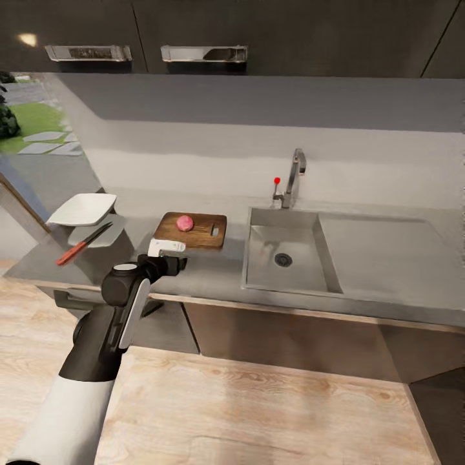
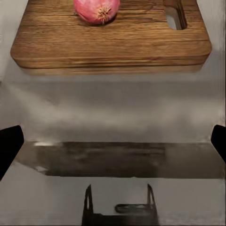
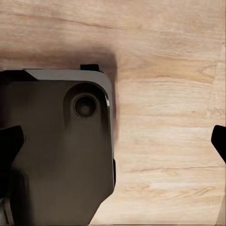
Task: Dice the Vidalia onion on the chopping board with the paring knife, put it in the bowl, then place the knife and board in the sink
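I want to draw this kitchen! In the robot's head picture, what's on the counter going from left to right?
Paring knife → chopping board with the onion on it → faucet → sink.

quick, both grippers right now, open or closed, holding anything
Left gripper: open, empty, near the chopping board.
Right gripper: open, empty, over the wooden floor.

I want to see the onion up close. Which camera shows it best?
The left wrist view: the onion looks big and pink on the chopping board, though its top is cut off. The head view shows the whole onion, small. The right wrist view faces the wooden floor.
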{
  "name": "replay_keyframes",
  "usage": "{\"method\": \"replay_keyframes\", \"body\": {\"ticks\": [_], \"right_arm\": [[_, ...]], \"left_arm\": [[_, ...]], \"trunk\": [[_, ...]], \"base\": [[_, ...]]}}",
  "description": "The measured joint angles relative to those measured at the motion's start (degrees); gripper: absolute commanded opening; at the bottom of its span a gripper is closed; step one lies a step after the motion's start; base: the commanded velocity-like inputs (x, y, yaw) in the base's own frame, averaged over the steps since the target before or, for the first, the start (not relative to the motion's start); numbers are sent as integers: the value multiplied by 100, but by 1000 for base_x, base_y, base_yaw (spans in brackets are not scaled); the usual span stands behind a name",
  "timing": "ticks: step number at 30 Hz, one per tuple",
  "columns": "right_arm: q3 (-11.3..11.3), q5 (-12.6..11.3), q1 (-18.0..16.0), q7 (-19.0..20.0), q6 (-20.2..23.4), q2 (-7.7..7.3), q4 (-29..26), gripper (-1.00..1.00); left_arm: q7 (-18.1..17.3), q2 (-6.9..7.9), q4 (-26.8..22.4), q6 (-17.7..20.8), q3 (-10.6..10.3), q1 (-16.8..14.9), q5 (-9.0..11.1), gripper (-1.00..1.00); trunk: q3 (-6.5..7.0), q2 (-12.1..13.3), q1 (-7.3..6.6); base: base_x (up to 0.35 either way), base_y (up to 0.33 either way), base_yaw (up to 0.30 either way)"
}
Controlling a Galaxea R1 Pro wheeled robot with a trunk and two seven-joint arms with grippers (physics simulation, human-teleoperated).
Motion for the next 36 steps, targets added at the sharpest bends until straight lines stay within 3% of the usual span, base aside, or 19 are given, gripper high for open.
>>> {"method": "replay_keyframes", "body": {"ticks": [29,33,36], "right_arm": [[-6,3,0,8,-2,41,13,100],[-5,4,0,9,-2,41,13,100],[-5,6,0,8,-2,41,13,100]], "left_arm": [[8,-1,90,231,8,0,16,100],[3,-1,423,218,1,0,32,100],[-15,-2,968,185,-3,1,39,100]], "trunk": [[0,-1,-2],[0,0,-3],[0,1,-3]], "base": [[-314,0,0],[-31,0,0],[-7,0,0]]}}
